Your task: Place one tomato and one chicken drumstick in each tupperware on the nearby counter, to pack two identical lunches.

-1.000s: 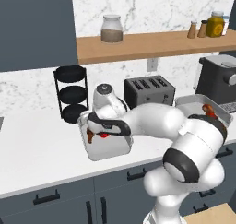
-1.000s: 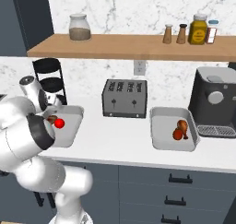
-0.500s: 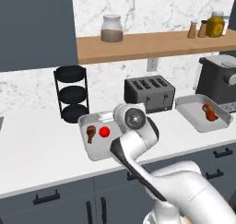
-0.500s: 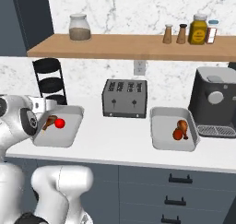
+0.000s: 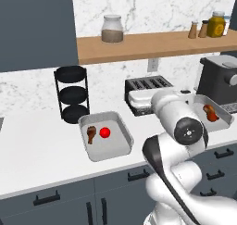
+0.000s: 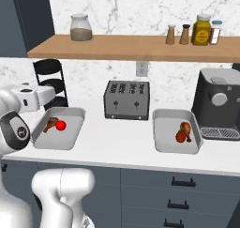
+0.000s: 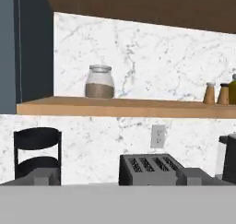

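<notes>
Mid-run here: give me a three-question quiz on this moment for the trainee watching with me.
1. True or false: the left tupperware holds a tomato and a chicken drumstick.
2. What stands on the counter between the two trays? A) toaster B) kettle C) bowl
3. Fill in: the right tupperware holds a drumstick and a ____.

Key: 1 true; 2 A; 3 tomato.

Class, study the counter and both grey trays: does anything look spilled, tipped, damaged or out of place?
Nothing stands out. The left tupperware sits flat holding a drumstick and a tomato. The right tupperware sits flat holding a second drumstick and a darker tomato beside it. The counter shows no spill.
</notes>
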Motion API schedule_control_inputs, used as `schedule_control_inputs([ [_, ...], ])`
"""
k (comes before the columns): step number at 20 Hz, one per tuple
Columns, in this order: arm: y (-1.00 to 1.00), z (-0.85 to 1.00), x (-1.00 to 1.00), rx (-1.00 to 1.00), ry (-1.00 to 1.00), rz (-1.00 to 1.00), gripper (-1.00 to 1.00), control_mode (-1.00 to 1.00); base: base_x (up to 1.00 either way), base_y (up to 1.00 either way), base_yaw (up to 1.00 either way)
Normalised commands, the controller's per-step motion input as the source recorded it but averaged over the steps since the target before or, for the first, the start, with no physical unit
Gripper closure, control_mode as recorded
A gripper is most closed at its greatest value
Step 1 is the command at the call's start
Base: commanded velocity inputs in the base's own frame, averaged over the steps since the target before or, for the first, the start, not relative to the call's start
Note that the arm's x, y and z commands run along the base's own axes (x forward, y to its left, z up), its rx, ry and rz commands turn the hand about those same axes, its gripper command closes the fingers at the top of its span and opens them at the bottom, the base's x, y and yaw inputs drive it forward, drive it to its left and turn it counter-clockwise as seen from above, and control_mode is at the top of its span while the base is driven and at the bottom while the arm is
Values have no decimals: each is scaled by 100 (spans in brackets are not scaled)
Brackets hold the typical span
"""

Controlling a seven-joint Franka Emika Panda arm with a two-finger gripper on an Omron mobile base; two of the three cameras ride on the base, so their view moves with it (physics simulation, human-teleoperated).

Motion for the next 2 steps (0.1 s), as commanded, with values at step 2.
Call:
schedule_control_inputs([
  [2, -96, 100, -100, 21, -38, 2, -100, -100, 0, 0, 0],
])
